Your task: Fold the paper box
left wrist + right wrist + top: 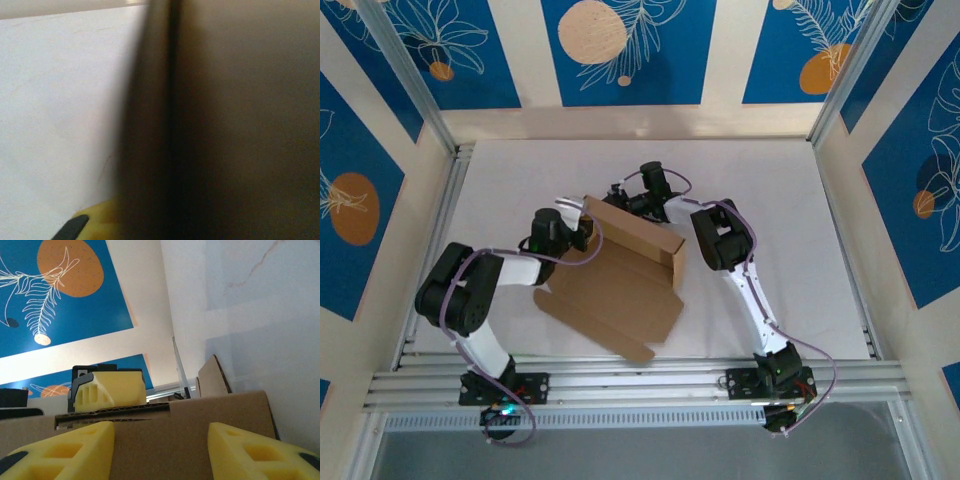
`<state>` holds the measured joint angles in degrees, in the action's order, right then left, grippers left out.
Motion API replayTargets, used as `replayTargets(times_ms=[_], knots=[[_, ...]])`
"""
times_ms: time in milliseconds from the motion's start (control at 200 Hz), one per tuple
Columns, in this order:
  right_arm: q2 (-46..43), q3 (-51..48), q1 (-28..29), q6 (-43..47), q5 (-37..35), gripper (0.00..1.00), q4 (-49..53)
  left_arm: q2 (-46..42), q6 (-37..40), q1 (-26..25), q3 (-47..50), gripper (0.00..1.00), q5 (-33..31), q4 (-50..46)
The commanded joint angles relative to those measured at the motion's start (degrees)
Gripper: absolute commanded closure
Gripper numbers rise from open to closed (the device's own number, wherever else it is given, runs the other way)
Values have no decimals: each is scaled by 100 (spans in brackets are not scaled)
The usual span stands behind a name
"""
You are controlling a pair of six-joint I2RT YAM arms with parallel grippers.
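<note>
The paper box (620, 285) is brown cardboard lying on the white table, with its far wall raised and a front flap flat toward me. My left gripper (582, 228) is at the left end of that raised wall. In the left wrist view the cardboard (240, 125) stands blurred and dark right against the lens, and a yellow finger (95, 220) presses on it. My right gripper (626, 205) is behind the wall. Its yellow fingers (65, 450) stand wide apart, the wall (185, 440) rising in front of them. The left gripper's finger (112, 387) shows beyond the wall's top edge.
Blue and cream patterned panels (620, 50) close the table in at the back and sides. An aluminium rail (640, 385) runs along the near edge by the arm bases. White table surface (790, 200) lies to the right of the box.
</note>
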<state>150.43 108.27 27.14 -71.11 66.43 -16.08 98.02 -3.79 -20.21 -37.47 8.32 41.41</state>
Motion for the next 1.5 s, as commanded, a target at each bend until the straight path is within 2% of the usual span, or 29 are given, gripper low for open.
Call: replayTargets(times_ms=[0, 80, 320, 445, 530, 590, 635, 770, 1050, 1226, 1371, 1496], knots=[[-465, -376, 233, -32, -36, 48, -62, 45, 5, -35, -214, 93, -51, -282], [-598, -543, 330, -67, -187, 49, -87, 33, 2, -62, -273, 100, -321, -429], [-893, -561, 636, -13, -430, 49, 124, 92, 230, -472, -510, 100, -1394, -874], [-1065, -671, 663, 138, -577, 48, 248, 124, 71, -502, -527, 100, -1331, -820], [-1102, -776, 553, 92, -632, 48, 175, 19, -40, -469, -323, 79, -1043, -478], [-1131, -878, 467, 77, -637, 48, 47, -41, -84, -395, -155, 73, -661, -191], [-1130, -913, 427, 79, -589, 48, -1, -46, -146, -315, -85, 71, -358, -73], [-1109, -893, 399, 301, -440, 48, 30, 50, -345, -118, 55, 72, 212, 273], [-1056, -911, 349, 130, -371, 49, -213, 239, -271, -89, -56, 75, 268, 112], [-1229, -1007, 455, 83, -444, 49, -225, 359, -304, -97, -216, 75, -152, -218], [-1357, -1106, 543, -115, -545, 49, -326, 387, -317, -216, -406, 85, -650, -570], [-1567, -1419, 560, -540, -658, 50, -813, 403, -245, -408, -497, 90, -1205, -759]])
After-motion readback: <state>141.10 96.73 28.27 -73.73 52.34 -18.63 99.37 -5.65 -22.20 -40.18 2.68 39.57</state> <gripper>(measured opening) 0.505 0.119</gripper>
